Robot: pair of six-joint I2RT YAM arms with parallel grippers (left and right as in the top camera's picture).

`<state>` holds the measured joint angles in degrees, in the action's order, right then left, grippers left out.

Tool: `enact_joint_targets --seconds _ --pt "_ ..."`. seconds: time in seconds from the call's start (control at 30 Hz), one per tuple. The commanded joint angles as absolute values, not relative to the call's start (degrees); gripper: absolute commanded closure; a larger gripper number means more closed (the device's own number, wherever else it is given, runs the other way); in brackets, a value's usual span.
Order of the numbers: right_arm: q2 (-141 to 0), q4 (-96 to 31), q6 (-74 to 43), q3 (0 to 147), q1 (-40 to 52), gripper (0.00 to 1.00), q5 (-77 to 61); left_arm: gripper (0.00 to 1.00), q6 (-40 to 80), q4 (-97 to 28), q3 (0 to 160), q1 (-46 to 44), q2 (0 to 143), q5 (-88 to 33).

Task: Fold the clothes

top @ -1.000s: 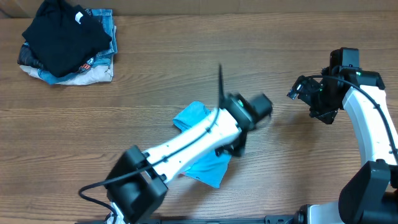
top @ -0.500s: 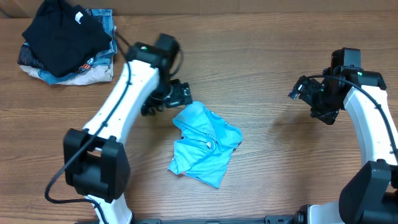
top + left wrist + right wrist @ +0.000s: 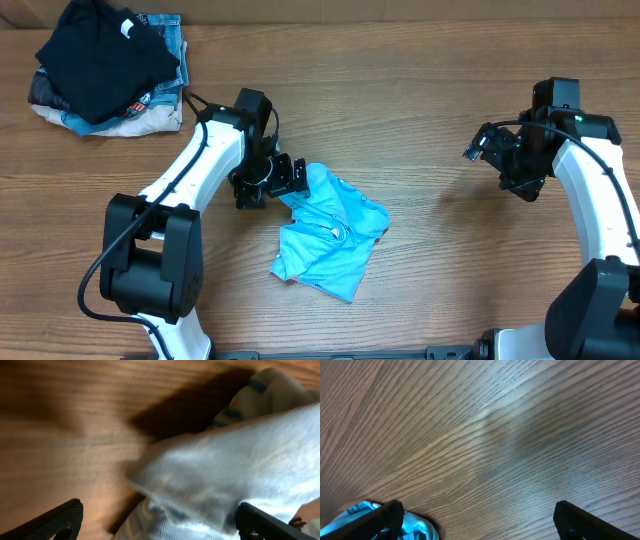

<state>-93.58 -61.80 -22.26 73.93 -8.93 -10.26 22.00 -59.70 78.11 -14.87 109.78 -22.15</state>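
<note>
Reading outward from the left gripper [image 3: 288, 176], jaws spread wide and empty at the upper-left edge of the T-shirt [image 3: 330, 240], I find that garment crumpled mid-way across the table [image 3: 420, 90], the right gripper [image 3: 480, 147] likewise spread and well apart, and no fold made yet.

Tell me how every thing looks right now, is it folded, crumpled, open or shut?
Light sky-blue cotton T-shirt: crumpled, not folded.
Black cloth garment: bunched atop the pile.
Blue denim and beige clothes pile: stacked under it.
Left white arm: jaws wide open at the shirt's edge.
Right white arm: jaws wide open, holding nothing.
</note>
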Motion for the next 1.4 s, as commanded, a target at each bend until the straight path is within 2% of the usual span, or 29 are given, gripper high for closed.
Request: enact_joint_targets --seconds 0.0,0.17,0.27,0.4,0.47,0.6,0.93,1.37 --pt "-92.38 -62.00 -22.31 75.35 -9.13 0.00 -10.52 0.00 19.62 -57.69 76.79 -14.20 109.08 -23.81" --pt "-92.38 -62.22 -22.31 75.35 -9.13 0.00 -10.55 0.01 18.57 -54.63 76.34 -14.22 110.63 -24.03" --pt "-92.38 -62.24 -22.31 75.35 -9.13 0.00 -10.55 0.10 18.35 -53.45 76.34 -14.22 111.92 -25.50" --pt "-92.38 -62.22 -22.31 75.35 -9.13 0.00 -10.55 0.44 18.37 -53.12 76.34 -14.33 112.07 -25.85" --pt "-92.38 -62.19 -22.31 75.35 -9.13 0.00 -10.55 0.57 18.37 -52.84 76.34 -14.31 112.07 -26.72" --pt "-92.38 -62.24 -22.31 75.35 -9.13 0.00 -10.55 0.96 18.39 -52.77 76.38 -14.33 112.05 -27.09" --pt "-92.38 -62.22 -22.33 75.35 -9.13 0.00 -10.52 0.96 14.66 -61.06 83.72 -15.55 107.87 -28.91" --pt "-92.38 -62.00 -22.33 75.35 -9.13 0.00 -10.55 0.96 16.36 -70.02 87.42 -26.89 101.80 -27.90"
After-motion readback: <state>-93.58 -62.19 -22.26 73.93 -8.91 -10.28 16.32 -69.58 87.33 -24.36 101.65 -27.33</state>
